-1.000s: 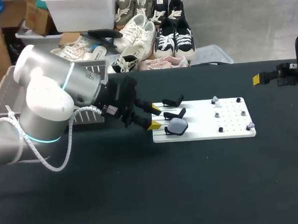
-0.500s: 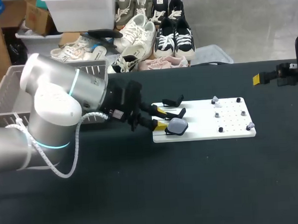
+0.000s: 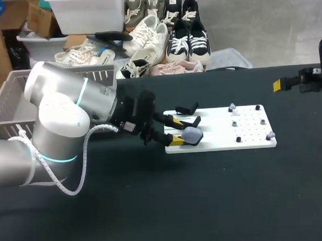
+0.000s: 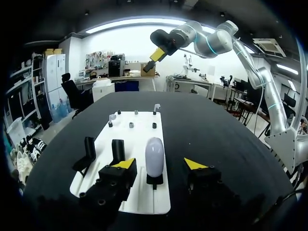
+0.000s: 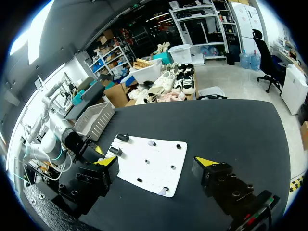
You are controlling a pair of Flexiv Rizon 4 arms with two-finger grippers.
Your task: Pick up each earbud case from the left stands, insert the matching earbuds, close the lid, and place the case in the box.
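A pale lilac earbud case (image 3: pixel 191 133) rests on the nearest black stand at the left end of the white board (image 3: pixel 248 140). My left gripper (image 3: pixel 175 131) is open, its yellow tips flanking the case with a gap on each side. The left wrist view shows the case (image 4: pixel 154 155) upright between the fingers of the left gripper (image 4: pixel 159 164), touching neither. Small earbuds (image 3: pixel 232 107) sit on the board's right half. My right gripper (image 3: pixel 283 84) hangs open and empty over the table's far right; in the right wrist view the right gripper (image 5: pixel 155 161) points toward the board (image 5: pixel 149 161).
Two empty black stands (image 3: pixel 187 109) stand beside the case's stand, seen as empty stands (image 4: pixel 89 150) in the left wrist view. Black pegs (image 3: pixel 238 139) dot the board. A grey slatted basket (image 3: pixel 14 101) sits at the table's left, behind my left arm.
My left gripper has slid to the right, bringing its tips alongside the case. The case, board and right arm have stayed put.
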